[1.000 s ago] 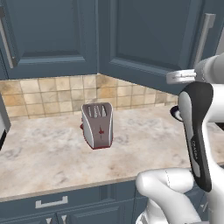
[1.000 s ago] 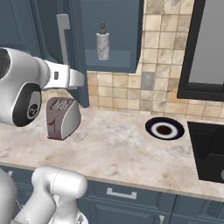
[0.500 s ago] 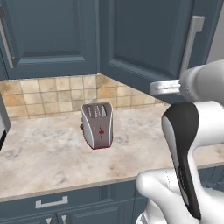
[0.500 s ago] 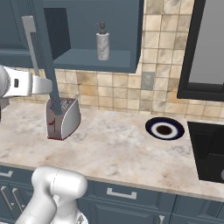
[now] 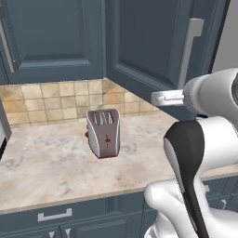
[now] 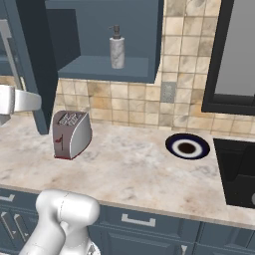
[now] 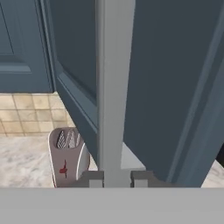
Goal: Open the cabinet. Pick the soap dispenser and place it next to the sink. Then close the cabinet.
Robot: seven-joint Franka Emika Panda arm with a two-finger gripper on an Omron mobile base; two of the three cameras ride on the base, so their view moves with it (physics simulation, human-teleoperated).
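The cabinet door stands swung wide open, edge-on at the left of the right base view. Its long light-grey bar handle runs straight up between my fingertips, and my gripper is shut on its lower end. Inside the open cabinet, the small grey soap dispenser with its dark pump head stands upright on the shelf. The dark sink lies at the right end of the counter.
A silver-and-red toaster stands on the marble counter, below and just left of the open shelf. A blue-rimmed plate lies between the toaster and the sink. Another blue cabinet door stays shut further left.
The cabinet door has swung much further open with my hand on its handle, uncovering the whole shelf and the dispenser. My arm has followed the door outwards.
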